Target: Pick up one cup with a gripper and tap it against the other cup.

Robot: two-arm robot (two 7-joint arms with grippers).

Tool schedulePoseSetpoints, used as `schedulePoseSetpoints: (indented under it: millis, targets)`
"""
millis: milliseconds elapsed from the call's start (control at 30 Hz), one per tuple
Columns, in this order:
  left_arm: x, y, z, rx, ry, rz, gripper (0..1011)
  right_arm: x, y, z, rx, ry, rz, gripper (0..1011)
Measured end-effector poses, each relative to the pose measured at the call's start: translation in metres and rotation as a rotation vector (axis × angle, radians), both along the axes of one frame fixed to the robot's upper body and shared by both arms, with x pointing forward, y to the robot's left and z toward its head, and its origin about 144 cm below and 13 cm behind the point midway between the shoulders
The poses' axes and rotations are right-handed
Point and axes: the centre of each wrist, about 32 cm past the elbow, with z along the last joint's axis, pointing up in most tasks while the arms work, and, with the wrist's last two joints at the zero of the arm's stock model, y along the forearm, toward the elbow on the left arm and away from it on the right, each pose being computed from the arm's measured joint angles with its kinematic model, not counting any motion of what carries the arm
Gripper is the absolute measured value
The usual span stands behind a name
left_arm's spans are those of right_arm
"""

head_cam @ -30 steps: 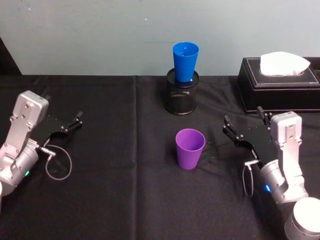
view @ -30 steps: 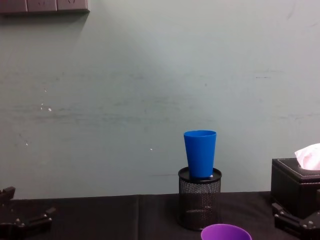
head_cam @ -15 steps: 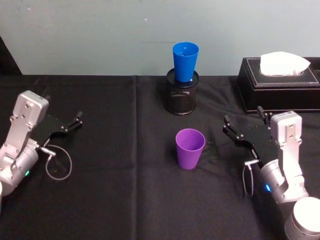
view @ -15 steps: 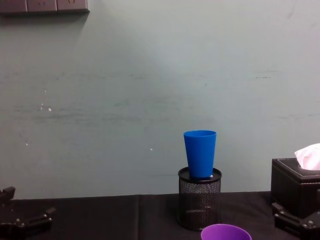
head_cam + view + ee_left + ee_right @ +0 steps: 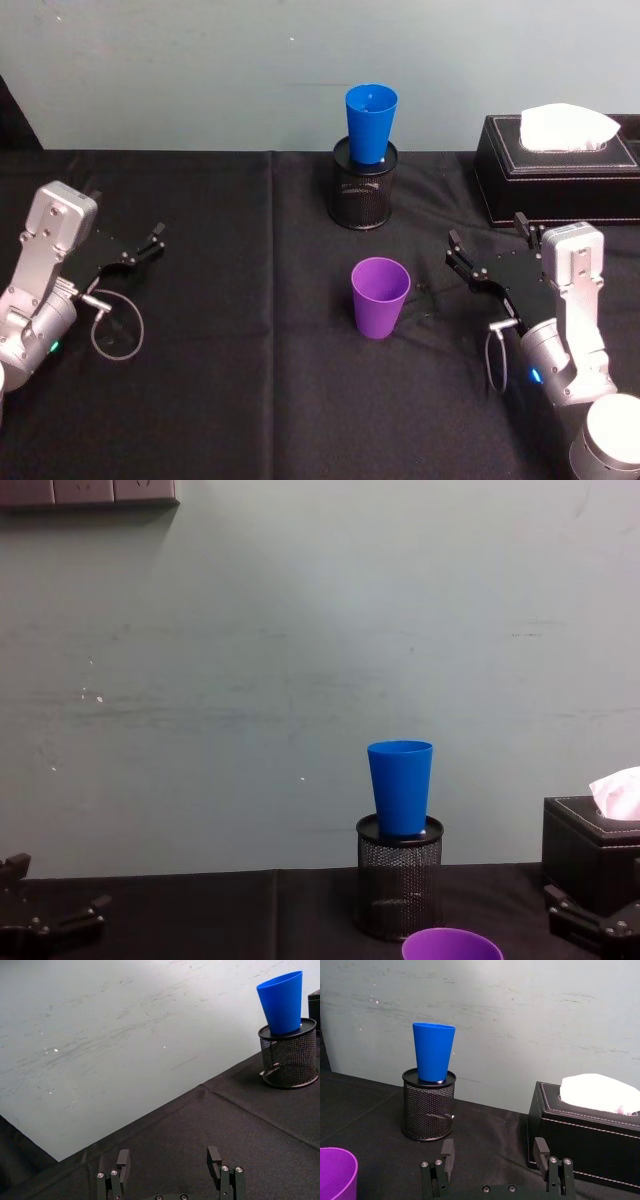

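Fingers spread apart and gripping nothing on the right gripper (image 5: 487, 254), held above the black tablecloth (image 5: 250, 380) right of the purple cup (image 5: 380, 297); likewise splayed and empty on the left gripper (image 5: 128, 250), parked far left. Purple tumbler standing upright, smooth, tapered, mouth up, mid-table. Blue cup (image 5: 371, 123) sitting upright atop the black mesh pen holder (image 5: 364, 198) behind, beside a black tissue box (image 5: 560, 170).

Black-clothed worktop (image 5: 250, 400): purple cup (image 5: 379, 297) centre, mesh pen holder (image 5: 364, 195) at 12, tissue box (image 5: 556, 180) at 2.
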Motion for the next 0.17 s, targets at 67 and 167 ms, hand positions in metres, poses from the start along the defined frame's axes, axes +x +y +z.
schedulePoseSetpoints:
  millis: [67,167]
  targets:
    - [0.0000,0.0000,0.0000,0.000,0.000,0.000,1005,0.0000,0.0000,0.0000,0.000,0.000,0.000,1003]
    - [0.0000,0.0000,0.0000,0.000,0.000,0.000,1005,0.0000,0.0000,0.0000,0.000,0.000,0.000,1003]
